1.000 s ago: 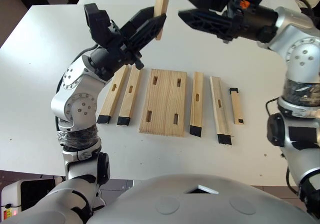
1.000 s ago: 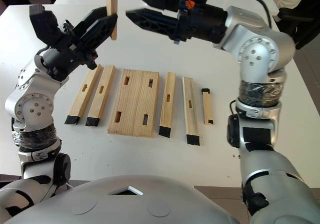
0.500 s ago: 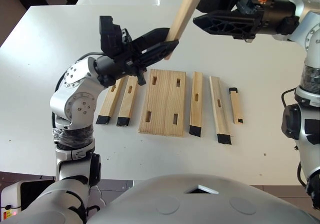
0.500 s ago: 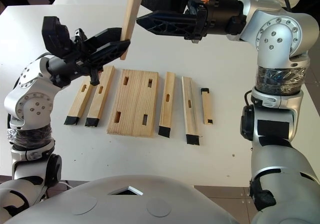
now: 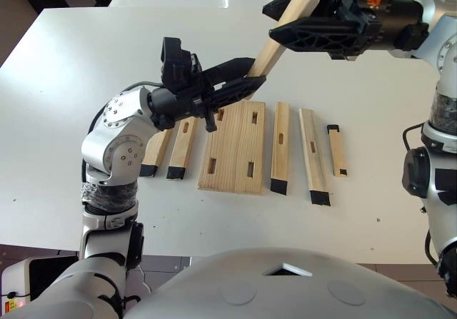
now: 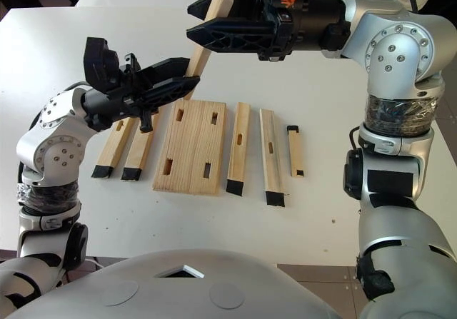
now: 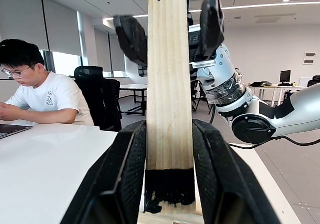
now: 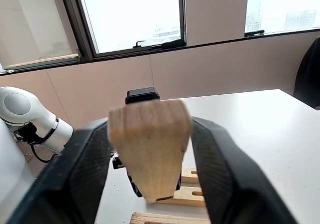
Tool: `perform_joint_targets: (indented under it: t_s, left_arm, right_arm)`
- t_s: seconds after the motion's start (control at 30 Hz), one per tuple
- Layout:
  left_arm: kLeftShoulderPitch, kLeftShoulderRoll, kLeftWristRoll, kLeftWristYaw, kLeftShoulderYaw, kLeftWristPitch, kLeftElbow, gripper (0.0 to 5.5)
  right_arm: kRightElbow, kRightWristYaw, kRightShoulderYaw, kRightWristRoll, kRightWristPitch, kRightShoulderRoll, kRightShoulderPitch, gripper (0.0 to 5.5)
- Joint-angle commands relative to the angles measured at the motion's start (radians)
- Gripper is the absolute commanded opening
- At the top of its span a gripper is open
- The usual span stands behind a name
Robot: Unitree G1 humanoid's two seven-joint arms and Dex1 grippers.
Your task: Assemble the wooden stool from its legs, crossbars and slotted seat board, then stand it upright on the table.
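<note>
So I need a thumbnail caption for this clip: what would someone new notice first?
The wooden crossbar is held slanted in the air over the table: the left claw is clamped on its black-tipped lower end, and the right claw sits open around its upper end. Below it the slotted seat board lies flat, with more wooden pieces in a row on both sides.

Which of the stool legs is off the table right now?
None; the tilted piece in the air is a crossbar: the left gripper clamps its black-tipped lower end, and its upper end is at the right gripper. The legs lie flat on the table beside the seat board.
</note>
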Motion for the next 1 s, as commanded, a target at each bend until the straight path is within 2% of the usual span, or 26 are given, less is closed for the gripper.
perform_joint_targets:
  t_s: [0.03,0.17,0.5,0.67,0.7,0.87,0.93,1.0]
  left_arm:
    - [0.002,0.018,0.005,-0.001,-0.001,-0.009,-0.008,1.3]
    - [0.004,0.021,0.007,-0.004,0.0,-0.009,-0.006,1.3]
    - [-0.015,0.008,0.041,0.042,-0.004,-0.014,0.021,1.3]
    - [-0.014,-0.013,0.067,0.071,-0.012,-0.003,0.063,1.3]
    - [-0.02,-0.015,0.068,0.079,-0.011,0.011,0.079,1.71]
    - [-0.015,-0.004,0.067,0.093,-0.012,0.022,0.095,2.56]
    - [-0.006,-0.004,0.082,0.099,-0.017,0.01,0.093,2.6]
    - [0.02,-0.023,0.077,0.125,-0.01,0.0,0.072,2.6]
  right_arm:
    - [-0.022,-0.004,0.021,-0.02,-0.013,-0.01,0.003,1.84]
    - [-0.032,-0.004,0.028,-0.025,-0.017,-0.013,0.019,1.33]
    - [-0.044,-0.023,0.027,-0.028,-0.035,-0.016,0.058,1.33]
    - [-0.027,-0.019,0.062,-0.107,-0.136,-0.019,0.108,1.33]
    - [-0.023,-0.025,0.058,-0.11,-0.144,-0.016,0.113,1.33]
    - [-0.008,-0.031,0.048,-0.149,-0.189,-0.014,0.123,1.33]
    - [0.011,-0.034,0.046,-0.184,-0.23,-0.022,0.125,1.33]
    - [0.054,0.003,0.085,-0.307,-0.37,-0.077,0.155,1.33]
